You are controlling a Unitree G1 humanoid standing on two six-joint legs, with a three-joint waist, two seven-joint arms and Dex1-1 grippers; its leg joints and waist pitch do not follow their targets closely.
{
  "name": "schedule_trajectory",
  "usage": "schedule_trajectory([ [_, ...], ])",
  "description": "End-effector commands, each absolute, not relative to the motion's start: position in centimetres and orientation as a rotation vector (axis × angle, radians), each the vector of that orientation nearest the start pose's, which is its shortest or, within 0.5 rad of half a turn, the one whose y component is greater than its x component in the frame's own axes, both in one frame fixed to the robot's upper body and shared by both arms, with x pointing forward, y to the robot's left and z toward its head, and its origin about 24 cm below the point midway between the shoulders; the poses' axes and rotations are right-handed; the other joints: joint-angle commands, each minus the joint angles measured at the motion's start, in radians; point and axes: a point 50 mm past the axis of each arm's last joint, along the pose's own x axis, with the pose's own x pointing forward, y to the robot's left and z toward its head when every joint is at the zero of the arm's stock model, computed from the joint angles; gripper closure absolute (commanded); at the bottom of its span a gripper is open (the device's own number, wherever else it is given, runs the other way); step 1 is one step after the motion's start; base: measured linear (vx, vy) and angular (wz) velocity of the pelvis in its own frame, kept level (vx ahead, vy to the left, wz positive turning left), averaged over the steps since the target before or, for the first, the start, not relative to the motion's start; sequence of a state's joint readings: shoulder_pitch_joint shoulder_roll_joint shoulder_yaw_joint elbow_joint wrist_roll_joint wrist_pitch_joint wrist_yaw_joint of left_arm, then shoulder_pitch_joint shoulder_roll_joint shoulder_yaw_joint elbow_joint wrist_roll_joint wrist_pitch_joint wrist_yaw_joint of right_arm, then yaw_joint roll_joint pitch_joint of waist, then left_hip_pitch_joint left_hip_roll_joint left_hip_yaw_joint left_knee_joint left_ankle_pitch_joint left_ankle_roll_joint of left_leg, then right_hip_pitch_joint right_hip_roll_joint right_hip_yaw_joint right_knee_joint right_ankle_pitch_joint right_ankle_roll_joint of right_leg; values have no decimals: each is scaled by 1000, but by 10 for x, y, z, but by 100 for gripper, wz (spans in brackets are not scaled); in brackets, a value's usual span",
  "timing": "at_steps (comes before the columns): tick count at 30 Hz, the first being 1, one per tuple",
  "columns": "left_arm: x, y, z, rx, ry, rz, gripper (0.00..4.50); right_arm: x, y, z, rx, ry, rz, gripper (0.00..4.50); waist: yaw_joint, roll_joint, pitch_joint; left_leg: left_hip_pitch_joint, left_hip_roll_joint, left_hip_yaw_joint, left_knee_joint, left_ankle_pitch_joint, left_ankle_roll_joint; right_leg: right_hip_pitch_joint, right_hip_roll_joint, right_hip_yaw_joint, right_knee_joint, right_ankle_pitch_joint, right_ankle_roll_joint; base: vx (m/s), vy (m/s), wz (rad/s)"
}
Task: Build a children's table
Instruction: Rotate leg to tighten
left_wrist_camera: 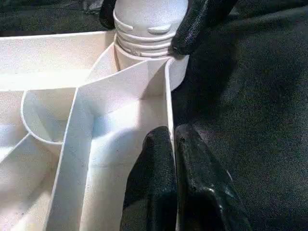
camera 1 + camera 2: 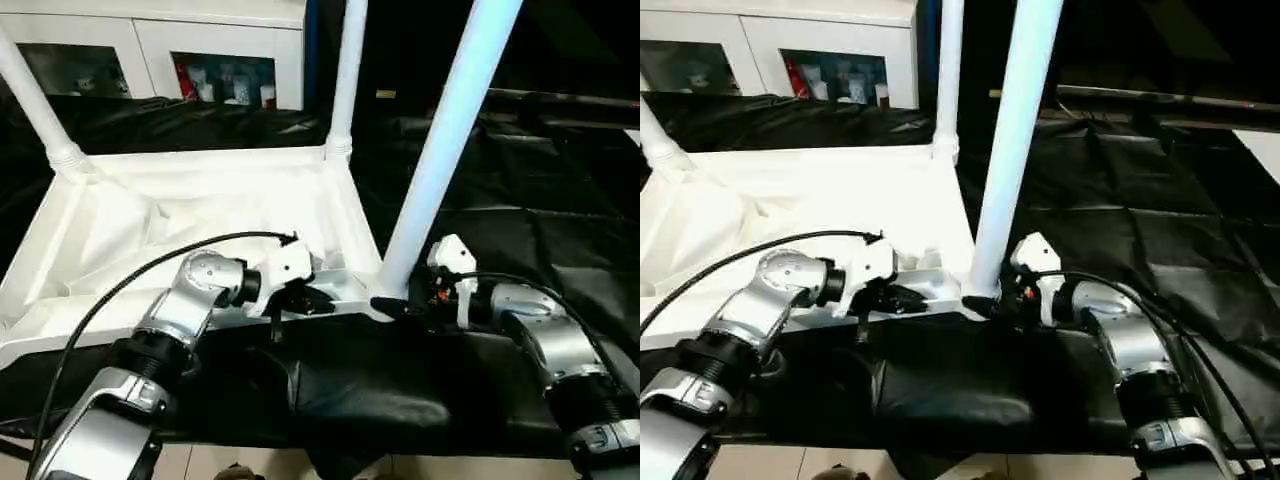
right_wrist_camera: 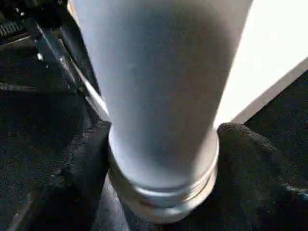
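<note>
Tabletop (image 2: pixel 200 215) lies upside down on the black-covered counter (image 2: pixel 520 220), ribbed underside up, taking up the counter's left and middle part w/ its near edge close to the counter's near edge. Three legs visible: one rising tilted from the far-left corner socket (image 2: pixel 35 100), one upright in the far-right corner socket (image 2: pixel 347 70), and a third leg (image 2: pixel 450 140) standing at the near-right corner, leaning a bit to the right. Right end effector (image 2: pixel 392 306) is clamped round the base of that third leg, just above its ribbed collar; wrist view shows a black finger (image 3: pixel 84 173) on each side, pressed against the tube. Collar sits at the near-right corner socket (image 1: pixel 144 57); can't tell how deep it's seated. Left end effector (image 1: pixel 174 144) pinches the tabletop's near-right rim wall just beside that socket, fingers nearly together w/ the thin wall between them, one inside the rib compartment, other on the outer side over the black cloth. Both silver forearms reach in from the near edge, cables trailing. Behind the counter: white cabinet (image 2: pixel 150 40) w/ glass doors.
</note>
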State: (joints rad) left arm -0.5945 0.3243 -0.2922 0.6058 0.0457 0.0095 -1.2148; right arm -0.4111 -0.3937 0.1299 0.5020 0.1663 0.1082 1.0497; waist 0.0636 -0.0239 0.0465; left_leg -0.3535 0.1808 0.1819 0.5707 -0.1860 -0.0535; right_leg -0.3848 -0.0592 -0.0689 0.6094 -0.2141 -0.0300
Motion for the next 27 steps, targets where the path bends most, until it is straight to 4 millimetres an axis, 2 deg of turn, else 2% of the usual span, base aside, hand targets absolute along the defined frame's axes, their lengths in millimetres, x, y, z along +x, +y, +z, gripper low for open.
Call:
schedule_trajectory([
  [1, 311, 114, 51, 423, 365, -1412, 450, 300, -170, 40, -136, 340, 1061, 119, 4, -11, -52, 0, 58, -16, -54, -136, 83, 48, -94, 57, -75, -136, -216, 0, 0, 0],
  [2, 311, 115, 51, 422, 365, -1412, 450, 299, -170, 40, -131, 338, 1066, 139, 4, -10, -52, 1, 58, -16, -54, -136, 81, 49, -94, 57, -76, -142, -214, 0, 0, 0],
  [8, 314, 113, 47, 431, 371, -1356, 450, 299, -167, 36, -88, 331, 1020, 167, 2, -12, -54, 0, 57, -16, -52, -117, 87, 49, -93, 58, -71, -96, -221, 0, 0, 0],
  [10, 321, 109, 43, 435, 389, -1274, 450, 303, -166, 26, -92, 361, 897, 170, -1, -13, -50, 1, 55, -16, -54, -134, 76, 46, -92, 57, -78, -148, -211, 0, 0, 0],
  [11, 324, 107, 42, 435, 392, -1245, 450, 306, -166, 20, -95, 381, 823, 171, -4, -14, -48, 4, 55, -17, -56, -153, 61, 43, -93, 57, -83, -198, -200, 0, 0, 0],
  [13, 328, 102, 41, 432, 403, -1196, 450, 310, -164, 12, -75, 404, 701, 172, -6, -14, -47, 5, 56, -20, -59, -171, 40, 44, -96, 57, -87, -258, -185, 0, 0, 0],
  [15, 333, 97, 40, 434, 416, -1143, 450, 314, -160, 6, -21, 415, 580, 172, -9, -12, -48, 8, 57, -22, -60, -189, 29, 41, -97, 58, -89, -281, -175, 0, 0, 0],
  [18, 336, 92, 39, 434, 423, -1101, 450, 317, -155, 1, 15, 427, 501, 173, -12, -12, -51, 8, 57, -22, -60, -179, 26, 39, -95, 61, -86, -234, -180, 0, 0, 0],
  [20, 343, 77, 39, 421, 423, -1030, 450, 320, -139, -6, 77, 450, 389, 173, -14, -11, -50, 9, 55, -20, -61, -187, 20, 36, -97, 62, -88, -229, -189, 0, 0, 0],
  [21, 343, 75, 39, 420, 423, -1026, 450, 320, -137, -7, 79, 451, 385, 173, -12, -11, -51, 12, 55, -21, -60, -189, 15, 38, -96, 61, -87, -231, -188, 0, 0, 0],
  [22, 345, 61, 40, 411, 415, -1004, 450, 323, -122, -9, 73, 460, 361, 173, -12, -10, -49, 10, 54, -20, -61, -194, 17, 38, -97, 61, -90, -234, -189, 0, 0, 0],
  [23, 345, 57, 40, 412, 412, -1010, 450, 323, -119, -9, 61, 457, 376, 173, -11, -9, -50, 11, 54, -21, -61, -196, 13, 37, -96, 62, -89, -232, -185, 0, 0, 0],
  [24, 342, 41, 41, 423, 396, -1046, 450, 325, -104, -5, 3, 427, 445, 173, -11, -9, -50, 11, 54, -21, -61, -200, 13, 39, -95, 61, -91, -224, -186, 0, 0, 0],
  [25, 342, 41, 41, 423, 396, -1046, 450, 325, -104, -5, 3, 427, 445, 173, -9, -10, -52, 11, 55, -21, -60, -202, 15, 40, -97, 61, -91, -220, -185, 0, 0, 0],
  [27, 341, 36, 41, 433, 388, -1067, 450, 327, -102, 0, -13, 388, 476, 104, -5, -10, -53, 9, 55, -21, -60, -190, 25, 43, -98, 62, -87, -185, -187, 0, 0, 0],
])
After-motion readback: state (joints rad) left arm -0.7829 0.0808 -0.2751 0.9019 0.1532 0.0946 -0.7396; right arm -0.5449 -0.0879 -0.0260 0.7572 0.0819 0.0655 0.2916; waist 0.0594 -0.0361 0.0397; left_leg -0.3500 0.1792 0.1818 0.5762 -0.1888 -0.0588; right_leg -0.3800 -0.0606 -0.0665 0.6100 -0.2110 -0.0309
